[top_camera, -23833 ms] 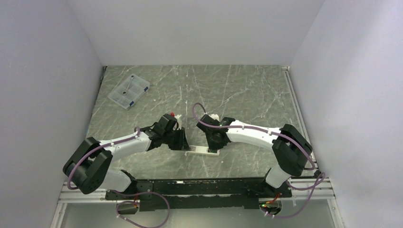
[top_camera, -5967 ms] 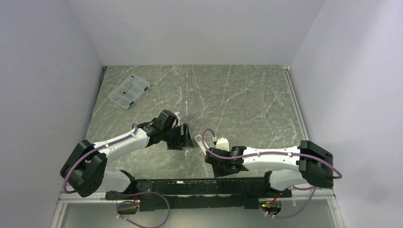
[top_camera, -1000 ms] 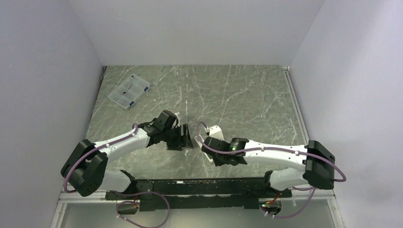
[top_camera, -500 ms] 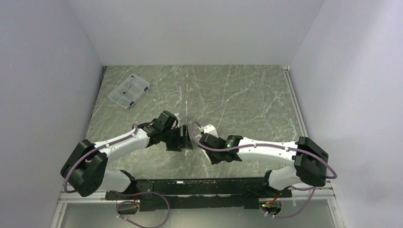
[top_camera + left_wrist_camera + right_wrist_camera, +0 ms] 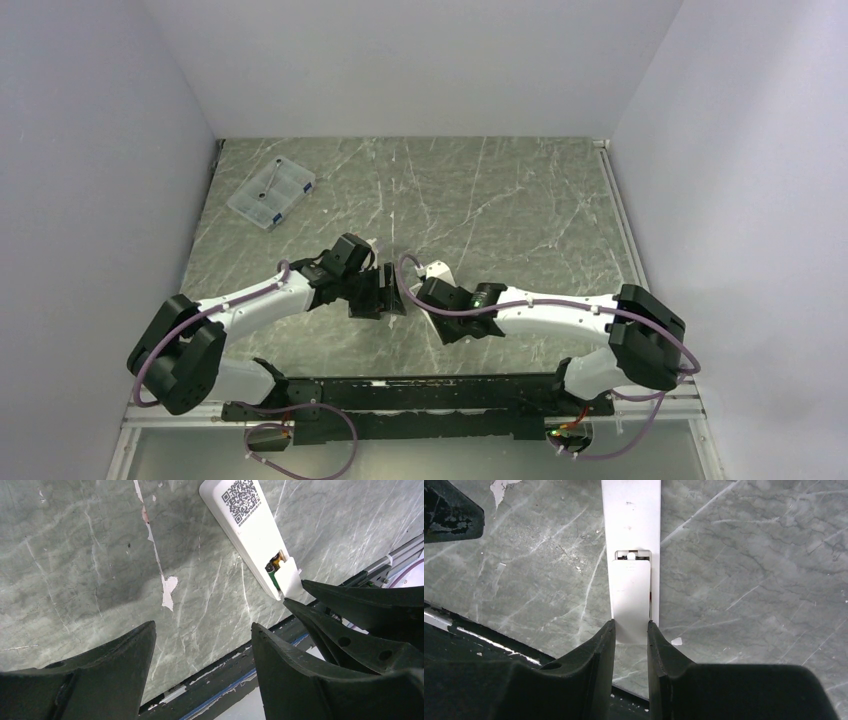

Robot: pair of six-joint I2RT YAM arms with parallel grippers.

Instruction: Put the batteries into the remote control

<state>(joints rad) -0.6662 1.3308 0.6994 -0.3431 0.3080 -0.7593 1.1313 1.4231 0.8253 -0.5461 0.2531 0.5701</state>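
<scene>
Lid step: the batteries (image 5: 274, 567) look seated and only the cover (image 5: 631, 600) is left to close.
The remote (image 5: 245, 525) lies back-up on the table (image 5: 75, 555) between the arms, QR end away from the right gripper (image 5: 631, 625), bay end toward it, long axis in line with that gripper's reach. The right gripper is set narrow, pinching the cover's near edge; the cover sits partway over the bay, with a gap at the far end. The left gripper (image 5: 202, 630) is wide open and empty, hovering beside. Next move, I reckon: push the cover flat along the axis until it latches; the remote may slide unless braced.

Batteries (image 5: 273, 568) mostly under cover (image 5: 290, 576)
</scene>
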